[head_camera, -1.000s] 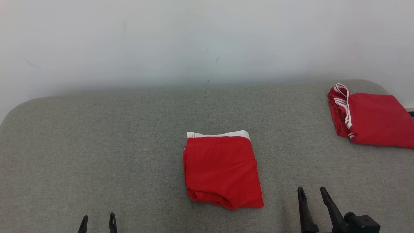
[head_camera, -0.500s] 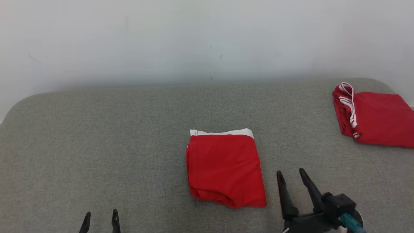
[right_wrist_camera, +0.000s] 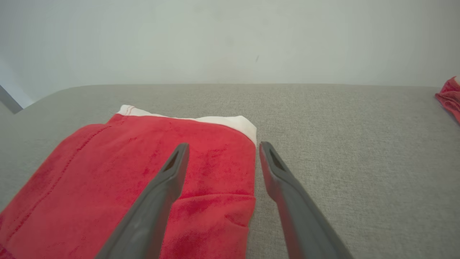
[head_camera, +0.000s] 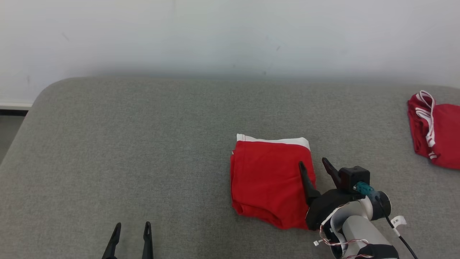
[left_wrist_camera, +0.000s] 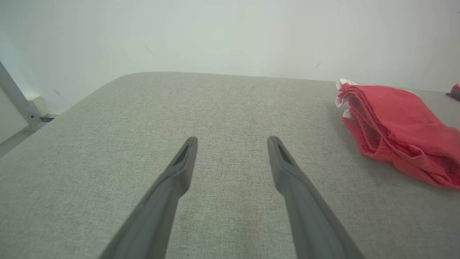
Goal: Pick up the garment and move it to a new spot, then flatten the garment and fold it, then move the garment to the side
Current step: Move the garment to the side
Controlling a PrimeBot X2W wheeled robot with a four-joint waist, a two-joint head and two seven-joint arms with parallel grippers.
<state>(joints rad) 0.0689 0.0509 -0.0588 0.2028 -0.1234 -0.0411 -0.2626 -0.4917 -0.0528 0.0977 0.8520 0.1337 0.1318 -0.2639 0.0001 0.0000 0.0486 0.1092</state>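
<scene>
From the head view the folded red garment (head_camera: 267, 180) lies mid-pad (head_camera: 143, 144), the right gripper (head_camera: 312, 162) spread wide and empty at its right edge, the left gripper (head_camera: 132, 224) just as wide and empty at front left, and a red bundle (head_camera: 440, 138) at far right. The left wrist view has its fingers over bare pad, the garment (left_wrist_camera: 395, 122) off to the right. The right wrist view has its fingers straddling the garment's right edge near the white band (right_wrist_camera: 230, 124).

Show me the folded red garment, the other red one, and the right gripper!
Folded garment (head_camera: 266, 180): head view, middle of its red top.
Other garment (head_camera: 447, 136): head view, red cloth.
Right gripper (head_camera: 312, 161): head view, between its fingertips.
</scene>
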